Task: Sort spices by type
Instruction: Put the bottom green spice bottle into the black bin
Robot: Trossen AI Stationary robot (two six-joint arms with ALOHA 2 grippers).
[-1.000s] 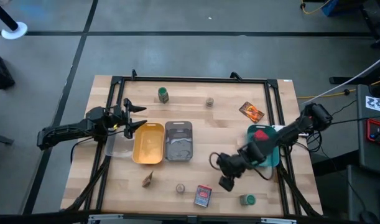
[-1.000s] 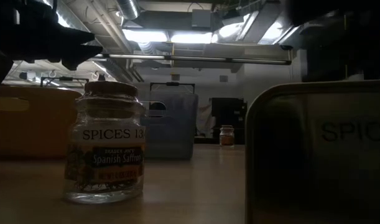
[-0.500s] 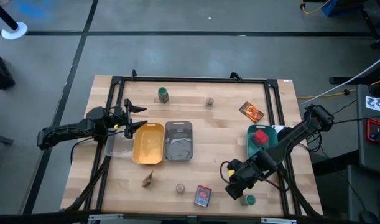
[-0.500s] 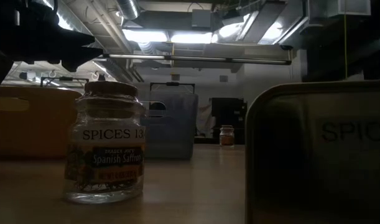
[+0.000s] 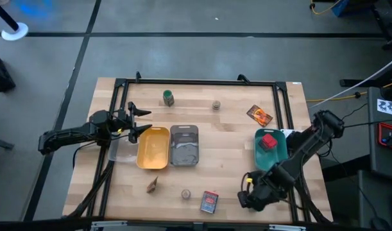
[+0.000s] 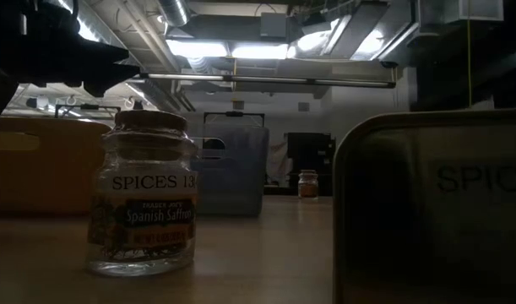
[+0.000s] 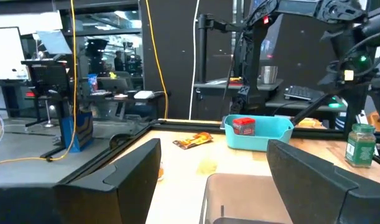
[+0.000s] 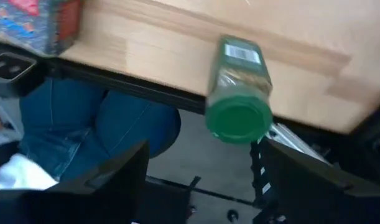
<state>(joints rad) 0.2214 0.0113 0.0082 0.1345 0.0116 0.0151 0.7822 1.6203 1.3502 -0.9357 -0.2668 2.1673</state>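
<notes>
Right claw [image 5: 247, 200], fingers apart, empty, at worktop [image 5: 228, 138] 5 o'clock edge over green-lidded jar [image 8: 238, 90]. Left claw [image 5: 143, 120] apart at 9 o'clock. Red box [image 5: 268, 141] in smooth teal tray [image 5: 259, 156].

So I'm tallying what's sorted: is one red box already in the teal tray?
Yes, the high view shows a red box lying inside the teal tray at the table's right side.

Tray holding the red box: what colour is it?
Teal; the tray holding the red box shows best in the high view.
</notes>
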